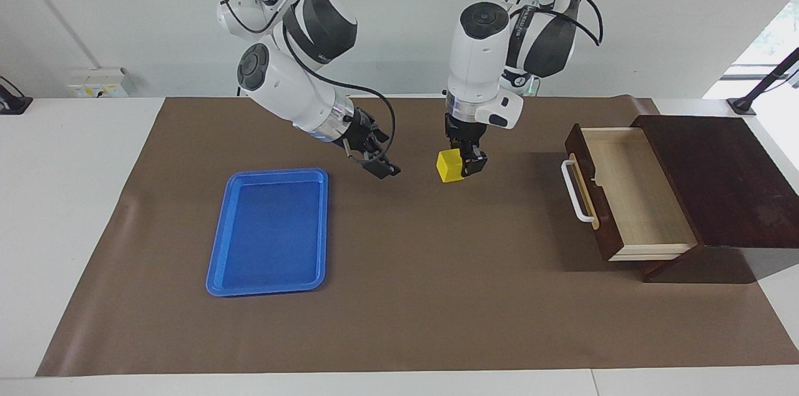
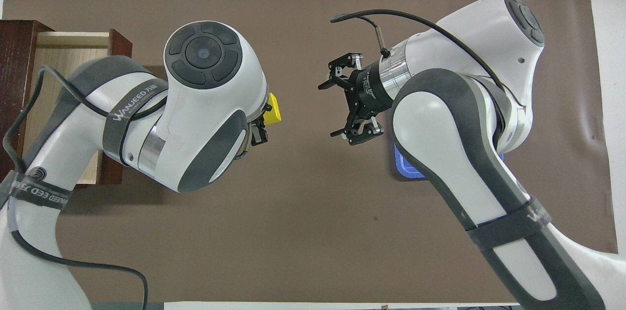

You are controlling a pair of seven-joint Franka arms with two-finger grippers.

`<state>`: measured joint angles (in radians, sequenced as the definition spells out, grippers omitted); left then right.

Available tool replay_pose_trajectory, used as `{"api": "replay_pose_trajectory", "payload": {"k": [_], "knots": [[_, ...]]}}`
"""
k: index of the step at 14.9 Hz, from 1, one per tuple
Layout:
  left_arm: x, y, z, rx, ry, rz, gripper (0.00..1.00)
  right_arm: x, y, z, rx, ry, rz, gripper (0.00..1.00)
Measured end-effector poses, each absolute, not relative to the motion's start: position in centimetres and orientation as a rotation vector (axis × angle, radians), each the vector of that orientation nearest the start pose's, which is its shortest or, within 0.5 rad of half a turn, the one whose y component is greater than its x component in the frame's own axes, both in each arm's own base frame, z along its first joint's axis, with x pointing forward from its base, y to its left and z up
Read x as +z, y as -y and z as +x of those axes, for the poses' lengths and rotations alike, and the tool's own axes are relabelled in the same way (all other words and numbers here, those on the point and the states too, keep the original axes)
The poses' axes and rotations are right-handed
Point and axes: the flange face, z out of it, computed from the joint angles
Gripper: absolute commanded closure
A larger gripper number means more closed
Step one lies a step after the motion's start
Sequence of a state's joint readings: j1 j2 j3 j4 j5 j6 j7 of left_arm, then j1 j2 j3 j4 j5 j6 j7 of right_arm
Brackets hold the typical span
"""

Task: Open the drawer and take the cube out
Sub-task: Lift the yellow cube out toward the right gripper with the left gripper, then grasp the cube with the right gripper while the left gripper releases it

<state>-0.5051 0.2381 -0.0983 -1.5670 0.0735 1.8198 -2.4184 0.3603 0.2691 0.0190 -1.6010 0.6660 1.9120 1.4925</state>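
Midair, the left gripper clamps the cube over the mat, facing the right gripper, whose jaws gape.

The drawer has a pale, matt bare-wood interior, a dark brown stained front with a slight sheen, and a smooth white bar handle that looks like glossy plastic or painted metal. The cube is smooth, bright yellow and plastic-looking, and the blue tray is glossy moulded plastic. A matt brown paper-like sheet with faint creases covers the smooth white table, and the arms wear glossy white and dark grey plastic shells with brushed-metal wrist rings.
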Motion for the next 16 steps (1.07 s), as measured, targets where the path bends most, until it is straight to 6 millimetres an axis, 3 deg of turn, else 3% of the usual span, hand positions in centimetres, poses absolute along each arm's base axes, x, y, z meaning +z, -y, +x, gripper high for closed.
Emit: {"api": "replay_pose_trajectory", "payload": {"k": [4,13,16], "knots": [[50.3,35.0,53.3,0.077,-2.46,1.943,1.0,47.9,-31.9,59.9,0.682,-1.659,-2.088,0.04],[50.2,35.1,53.3,0.077,-2.46,1.944,1.0,46.8,-35.2,60.6,0.666,-1.649,-2.127,0.06],[50.2,35.1,53.2,0.077,-2.468,1.935,1.0,46.5,-35.5,61.0,0.664,-1.654,-2.123,0.06]]}}
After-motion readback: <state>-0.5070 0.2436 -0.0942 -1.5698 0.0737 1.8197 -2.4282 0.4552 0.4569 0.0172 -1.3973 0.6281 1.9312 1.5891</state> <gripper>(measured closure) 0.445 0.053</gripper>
